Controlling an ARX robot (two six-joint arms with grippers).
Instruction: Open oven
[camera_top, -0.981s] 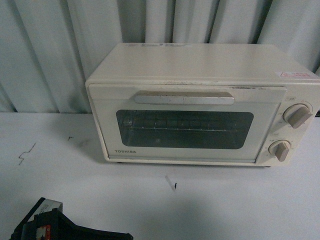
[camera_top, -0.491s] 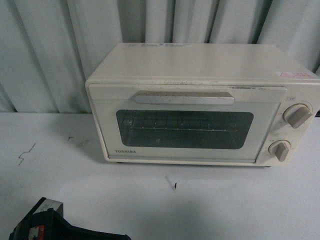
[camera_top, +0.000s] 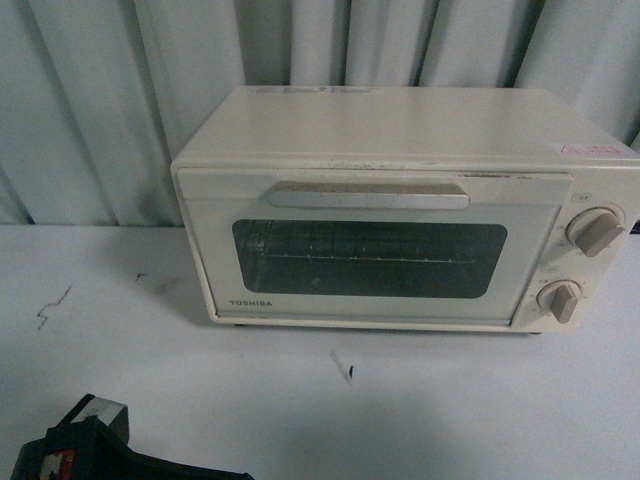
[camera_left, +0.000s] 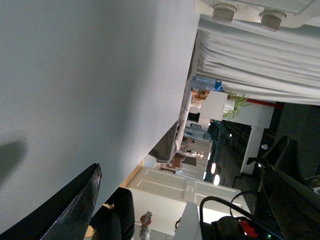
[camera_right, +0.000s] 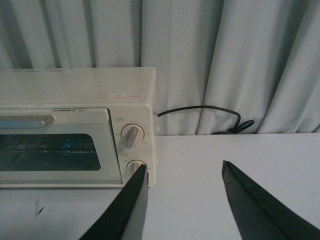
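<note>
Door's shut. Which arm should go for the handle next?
Right, probably. The right gripper is open and faces the oven front, with the handle in view. The left gripper is turned sideways and sees only the knobs at its picture's edge.

Front view looks slightly down at the oven (camera_top: 370, 210) from close; right wrist view shares its right end; left wrist view, turned sideways, skims the bench (camera_left: 90, 75)
</note>
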